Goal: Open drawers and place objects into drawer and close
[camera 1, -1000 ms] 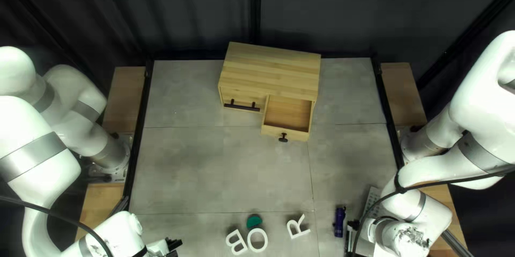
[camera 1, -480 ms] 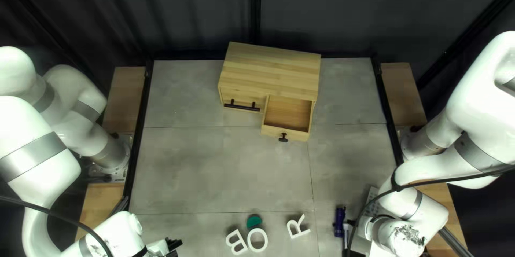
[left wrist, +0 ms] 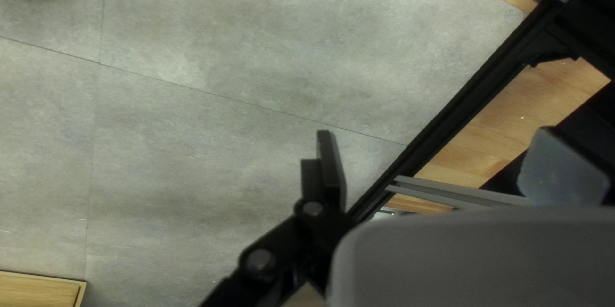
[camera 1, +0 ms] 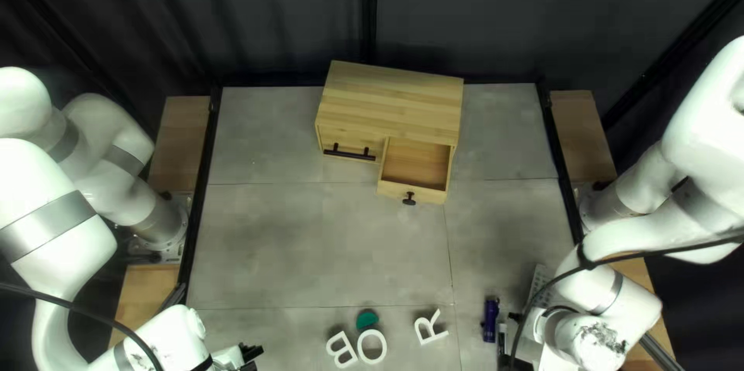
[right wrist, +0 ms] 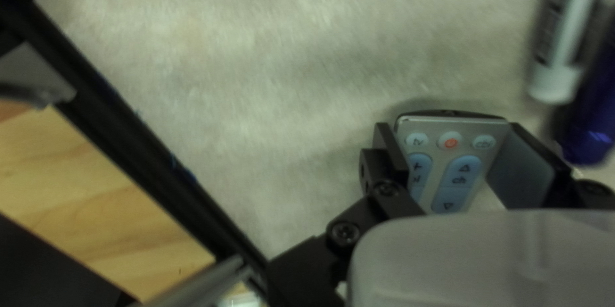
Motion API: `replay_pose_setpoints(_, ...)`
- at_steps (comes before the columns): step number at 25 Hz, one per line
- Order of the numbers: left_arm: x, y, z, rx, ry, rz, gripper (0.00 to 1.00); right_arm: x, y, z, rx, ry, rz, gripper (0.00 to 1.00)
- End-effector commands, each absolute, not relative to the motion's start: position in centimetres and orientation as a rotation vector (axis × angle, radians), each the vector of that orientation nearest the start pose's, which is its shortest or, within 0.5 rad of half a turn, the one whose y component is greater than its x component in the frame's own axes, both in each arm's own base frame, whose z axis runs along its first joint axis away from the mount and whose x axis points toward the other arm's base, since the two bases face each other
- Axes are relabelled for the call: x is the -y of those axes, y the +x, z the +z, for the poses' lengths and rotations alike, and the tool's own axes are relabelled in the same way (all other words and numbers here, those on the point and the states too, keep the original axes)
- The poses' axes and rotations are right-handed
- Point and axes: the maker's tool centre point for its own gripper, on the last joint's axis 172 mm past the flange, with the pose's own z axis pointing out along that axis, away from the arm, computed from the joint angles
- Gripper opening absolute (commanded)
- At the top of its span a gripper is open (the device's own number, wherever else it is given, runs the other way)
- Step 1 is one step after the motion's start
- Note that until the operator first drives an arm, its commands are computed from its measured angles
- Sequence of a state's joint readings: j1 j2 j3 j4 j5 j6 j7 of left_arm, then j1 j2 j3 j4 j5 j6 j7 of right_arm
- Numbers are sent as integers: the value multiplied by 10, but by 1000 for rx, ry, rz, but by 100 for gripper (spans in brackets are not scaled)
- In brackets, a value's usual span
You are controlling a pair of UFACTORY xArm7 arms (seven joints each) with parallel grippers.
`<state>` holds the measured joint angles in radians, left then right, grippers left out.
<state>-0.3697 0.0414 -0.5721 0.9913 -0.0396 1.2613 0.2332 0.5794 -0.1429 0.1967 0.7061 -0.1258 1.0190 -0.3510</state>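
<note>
A bamboo drawer box stands at the back of the table. Its left drawer is closed, and its right drawer is pulled out and shows nothing inside. In the right wrist view my right gripper is shut on the top end of a grey remote, one finger on each side. In the top left view only a corner of the remote shows beside my right wrist. My left gripper hangs open over bare table at the near left corner.
White letters B, O and R, a green piece, a blue flashlight and a pale pen lie along the near edge. A black frame rail runs close beside the right gripper.
My right gripper's fingers have closed onto the remote, and the right arm has shifted slightly toward the right. The left arm has not moved.
</note>
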Motion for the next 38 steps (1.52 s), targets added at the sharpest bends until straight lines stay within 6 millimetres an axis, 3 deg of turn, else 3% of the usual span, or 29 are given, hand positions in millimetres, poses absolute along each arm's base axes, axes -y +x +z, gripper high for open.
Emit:
replay_pose_setpoints(1, 313, 213, 145, -1674, -2555, 471, 100, -172, 322, 190, 1963, -2724, 155, 0)
replay_pose_setpoints(4, 313, 213, 145, -1674, -2555, 471, 100, -142, 350, 216, 2040, -2699, 131, 0)
replay_pose_setpoints(6, 313, 213, 145, -1674, -2555, 471, 100, -111, 380, 234, 2086, -2672, 113, 0)
replay_pose_setpoints(11, 313, 213, 145, -1674, -2555, 471, 100, -50, 444, 254, 2091, -2640, -16, 0)
replay_pose_setpoints(16, 313, 213, 145, -1674, -2555, 471, 100, -23, 494, 263, 2039, -2628, -173, 0)
replay_pose_setpoints(18, 313, 213, 145, -1674, -2555, 471, 100, -21, 506, 264, 2020, -2625, -230, 0)
replay_pose_setpoints(25, 313, 213, 145, -1674, -2555, 471, 100, -25, 525, 249, 1983, -2592, -333, 0)
replay_pose_setpoints(38, 313, 213, 145, -1674, -2555, 471, 100, -28, 521, 234, 1981, -2533, -391, 0)
